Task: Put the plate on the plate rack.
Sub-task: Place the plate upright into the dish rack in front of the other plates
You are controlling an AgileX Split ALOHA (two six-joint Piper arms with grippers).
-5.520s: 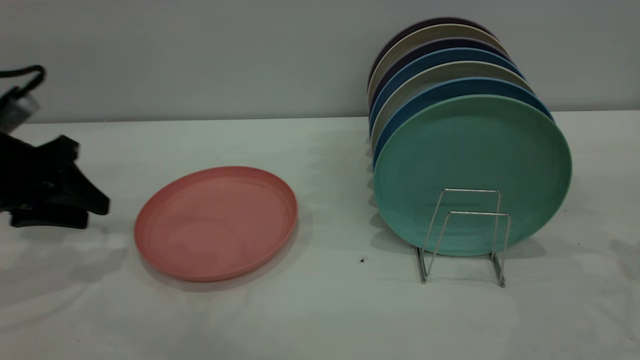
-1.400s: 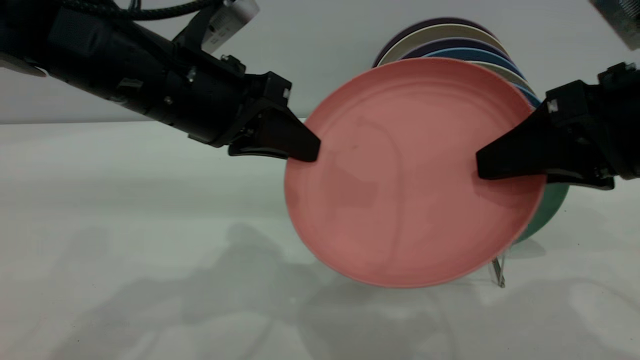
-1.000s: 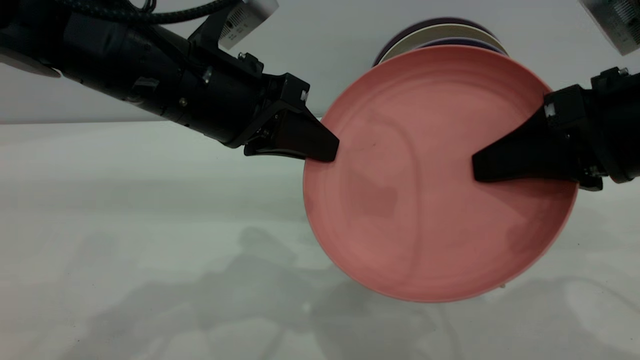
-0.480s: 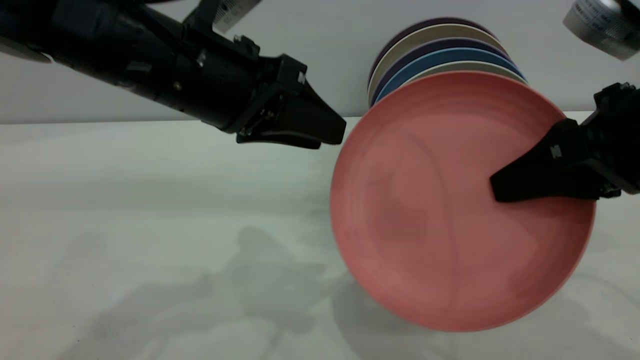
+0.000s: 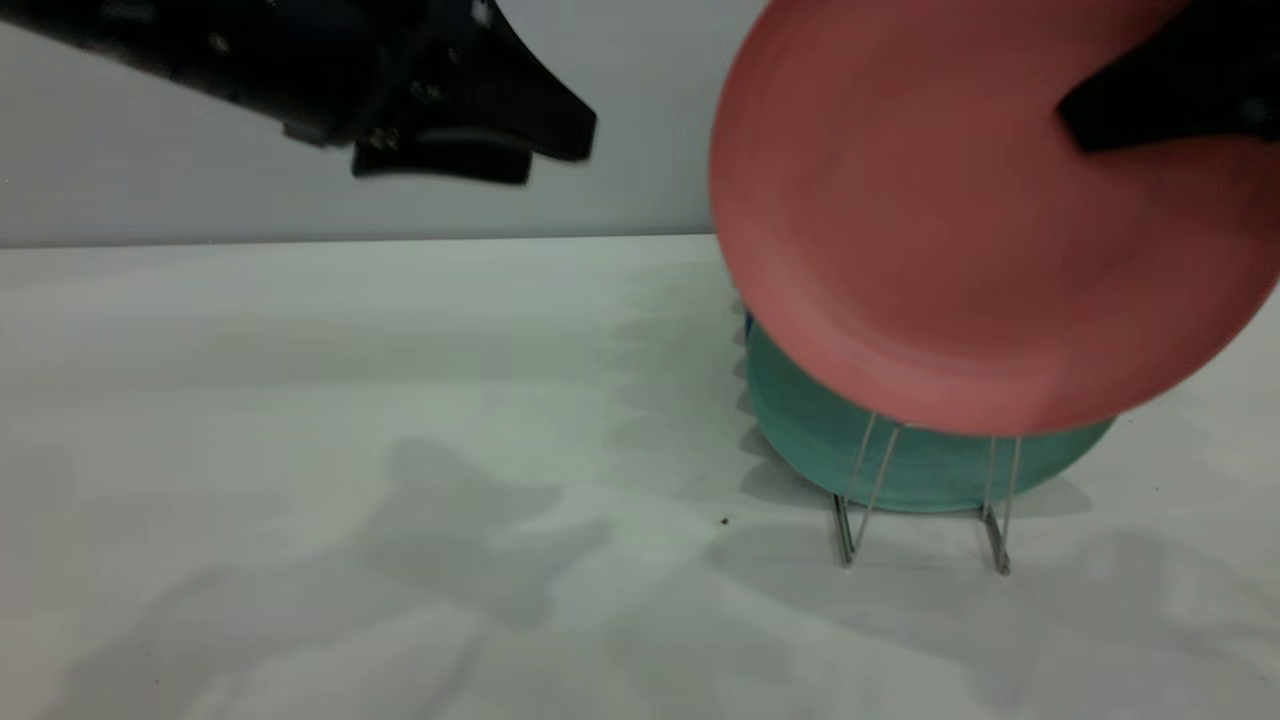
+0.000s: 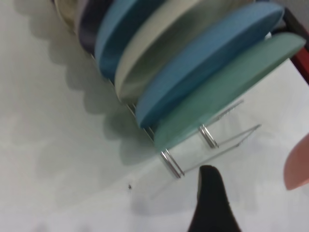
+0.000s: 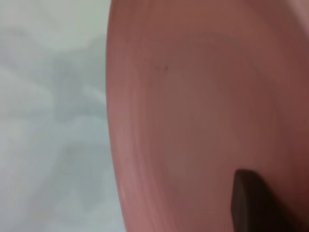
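The salmon-pink plate point(image 5: 950, 230) hangs tilted in the air, high above the front of the plate rack point(image 5: 846, 530). My right gripper point(image 5: 1070, 115) is shut on the plate's right rim, one finger point(image 7: 251, 203) lying across its face point(image 7: 193, 111). The left gripper point(image 5: 560, 150) is open and apart from the plate, up at the left. Its one visible finger point(image 6: 210, 203) points toward the rack's wires point(image 6: 171, 162), and an edge of the plate point(image 6: 297, 164) shows beyond them.
A teal-green plate point(image 5: 930, 470) stands in the rack just behind the front loops, with blue point(image 6: 207, 58) and cream plates lined up behind it. The white table point(image 5: 350, 400) stretches out to the left of the rack.
The right gripper has lifted the plate up and to the right, uncovering the teal plate and the rack's front loops. The left gripper, which had let go of the rim, has pulled back up and left.
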